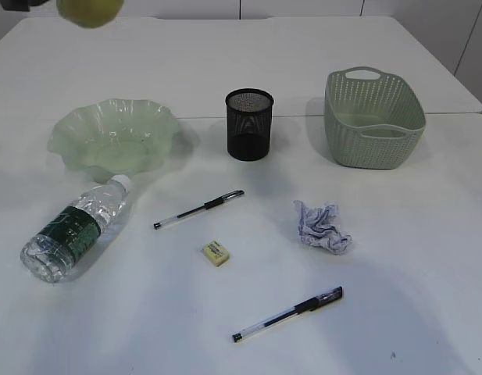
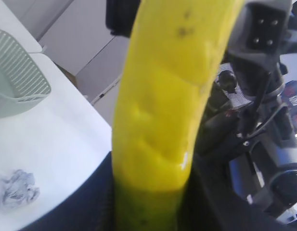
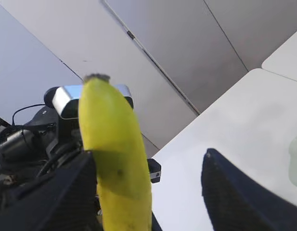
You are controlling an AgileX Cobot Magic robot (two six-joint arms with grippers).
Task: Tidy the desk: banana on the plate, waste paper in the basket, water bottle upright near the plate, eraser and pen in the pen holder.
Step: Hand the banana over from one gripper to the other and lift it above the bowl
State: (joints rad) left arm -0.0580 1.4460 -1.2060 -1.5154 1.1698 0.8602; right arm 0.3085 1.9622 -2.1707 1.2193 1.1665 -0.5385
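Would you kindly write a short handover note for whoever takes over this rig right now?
Left gripper: shut on the banana, held high over the table's far left.
Right gripper: open, fingers either side of the banana; contact unclear.
Plate: empty. Water bottle: lying on its side in front of the plate.
Two pens, eraser and waste paper: loose on the table.
Basket looks empty; pen holder stands mid-table.
Done: nothing placed yet. Left: every item.
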